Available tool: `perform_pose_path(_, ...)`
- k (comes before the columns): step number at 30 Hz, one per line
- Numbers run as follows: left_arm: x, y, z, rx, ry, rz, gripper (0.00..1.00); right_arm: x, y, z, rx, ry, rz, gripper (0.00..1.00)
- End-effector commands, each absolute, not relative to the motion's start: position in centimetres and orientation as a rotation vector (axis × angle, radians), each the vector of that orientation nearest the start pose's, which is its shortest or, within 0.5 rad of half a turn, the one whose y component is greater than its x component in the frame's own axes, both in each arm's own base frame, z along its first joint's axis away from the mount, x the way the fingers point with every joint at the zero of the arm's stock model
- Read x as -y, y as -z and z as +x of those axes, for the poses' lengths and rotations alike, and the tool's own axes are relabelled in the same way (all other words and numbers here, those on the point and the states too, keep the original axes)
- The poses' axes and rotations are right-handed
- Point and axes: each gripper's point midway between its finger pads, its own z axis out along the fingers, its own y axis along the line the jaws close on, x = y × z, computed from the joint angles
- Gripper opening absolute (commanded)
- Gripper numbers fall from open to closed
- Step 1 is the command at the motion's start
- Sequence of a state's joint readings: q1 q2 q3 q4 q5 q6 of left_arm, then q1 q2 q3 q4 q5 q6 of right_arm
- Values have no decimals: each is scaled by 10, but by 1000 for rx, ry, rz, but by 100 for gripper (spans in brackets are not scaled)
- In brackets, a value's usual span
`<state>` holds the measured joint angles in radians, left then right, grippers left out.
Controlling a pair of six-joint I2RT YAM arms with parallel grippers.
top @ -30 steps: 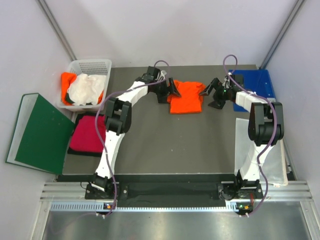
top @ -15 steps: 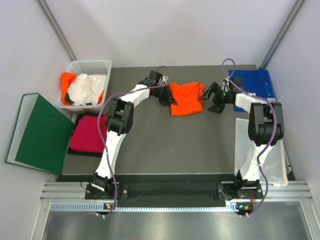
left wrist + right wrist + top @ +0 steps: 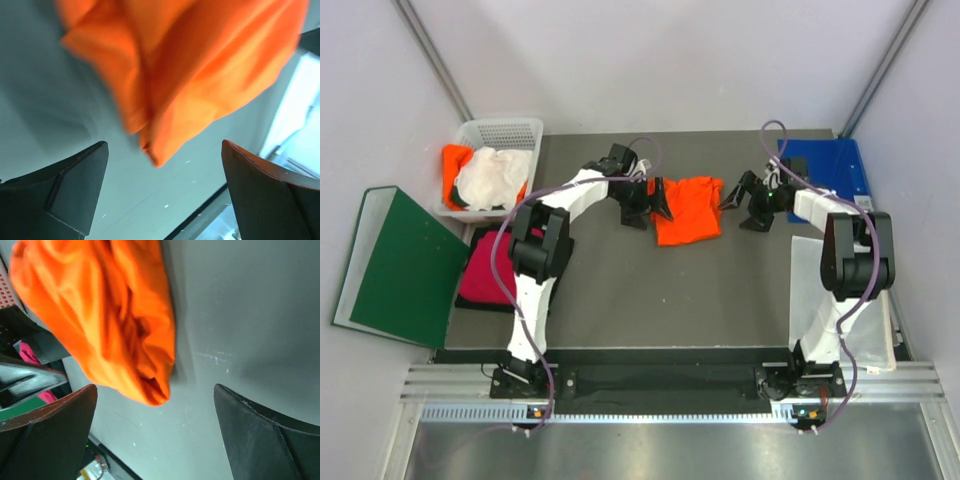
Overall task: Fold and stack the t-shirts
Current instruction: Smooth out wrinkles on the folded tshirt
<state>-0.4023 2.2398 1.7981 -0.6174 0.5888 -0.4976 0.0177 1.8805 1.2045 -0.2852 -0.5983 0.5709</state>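
Both left fingers (image 3: 65, 192) and right fingers (image 3: 265, 435) stand spread, grasping nothing. Orange shirt (image 3: 686, 208) lies between them on the table (image 3: 720, 290): 3 o'clock from my left, 9 o'clock from my right; left looks nearer.

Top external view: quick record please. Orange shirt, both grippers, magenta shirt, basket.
orange shirt: folded, on the table, between the grippers
left gripper: open, by the shirt's left edge
right gripper: open, by its right edge
magenta shirt: flat at the table's left edge
basket: white shirt over a second orange shirt
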Motion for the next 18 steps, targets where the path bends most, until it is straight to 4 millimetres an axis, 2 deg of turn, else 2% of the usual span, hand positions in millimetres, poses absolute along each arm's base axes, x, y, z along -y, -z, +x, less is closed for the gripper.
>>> perform_pose_path(1,270,-102,420,-2692,841,126,99,-122,-151,443,-2350,-878,239,100)
perform_pose_path(2,268,-111,423,-2672,832,123,99,-124,-165,451,-2316,-883,213,100)
perform_pose_path(5,267,-131,435,-2628,851,101,99,-136,-185,462,-2276,-942,164,100)
perform_pose_path(6,267,-132,438,-2625,852,96,99,-141,-181,467,-2274,-963,154,100)
perform_pose_path(8,269,-143,450,-2584,868,81,99,-153,-195,478,-2218,-1032,125,100)
perform_pose_path(9,273,-144,453,-2572,892,86,98,-162,-191,480,-2221,-1078,110,99)
perform_pose_path(11,278,-155,465,-2529,945,60,95,-171,-201,492,-2173,-1132,90,86)
perform_pose_path(12,284,-155,471,-2508,992,59,83,-179,-193,494,-2189,-1161,87,82)
perform_pose_path(13,284,-158,479,-2497,1018,13,77,-182,-190,498,-2192,-1165,89,79)
perform_pose_path(14,287,-164,486,-2471,1040,4,74,-183,-191,503,-2193,-1162,100,79)
perform_pose_path(15,289,-154,492,-2483,1050,-17,74,-184,-179,507,-2215,-1154,113,79)
perform_pose_path(16,290,-152,497,-2484,1058,-40,75,-184,-175,509,-2221,-1148,122,79)
perform_pose_path(17,292,-161,506,-2454,1065,-38,75,-183,-173,512,-2221,-1140,127,80)
perform_pose_path(18,294,-150,510,-2469,1065,-51,75,-182,-166,515,-2229,-1129,139,79)
